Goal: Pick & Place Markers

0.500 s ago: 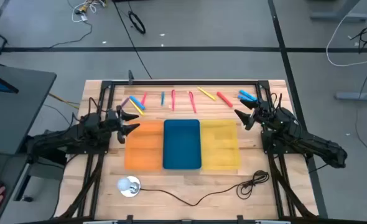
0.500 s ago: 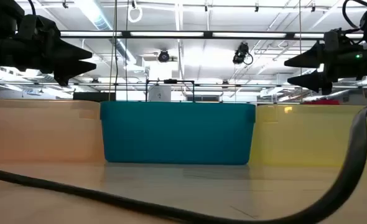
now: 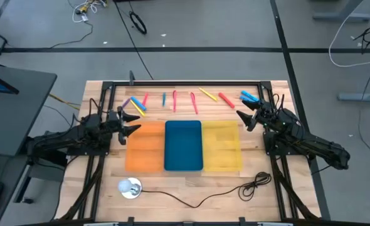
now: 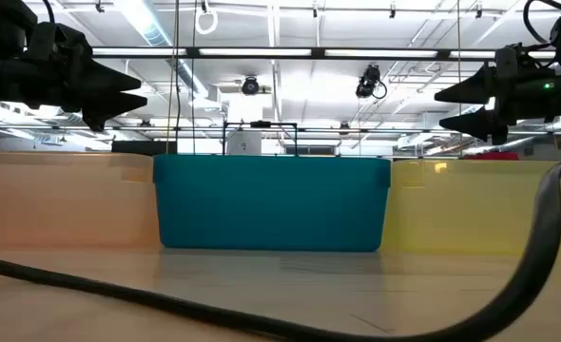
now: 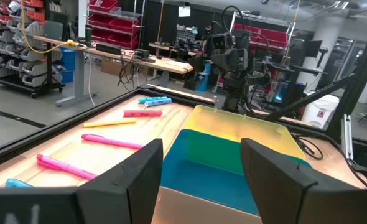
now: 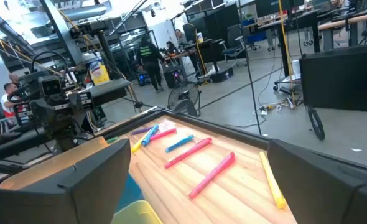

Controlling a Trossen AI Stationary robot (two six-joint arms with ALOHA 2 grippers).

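Several markers lie flat in a row along the table's far edge in the high view: a pink, yellow and blue cluster (image 3: 135, 104), a blue one (image 3: 163, 98), two pink ones (image 3: 174, 100) (image 3: 193, 102), a yellow one (image 3: 207, 94), a red one (image 3: 226, 98) and blue ones (image 3: 249, 96). My left gripper (image 3: 132, 120) hovers open above the table at the orange tray's far left corner. My right gripper (image 3: 241, 118) hovers open at the yellow tray's far right corner. Both are empty. In the low view they show as the left gripper (image 4: 140, 95) and the right gripper (image 4: 442, 106), raised above the trays.
Three trays sit side by side mid-table: orange tray (image 3: 127, 154), blue tray (image 3: 183, 166), yellow tray (image 3: 222, 164). A black cord (image 3: 191, 202) and a white round object (image 3: 130, 188) lie near the table's near edge. A black frame (image 3: 185, 83) runs along the far edge.
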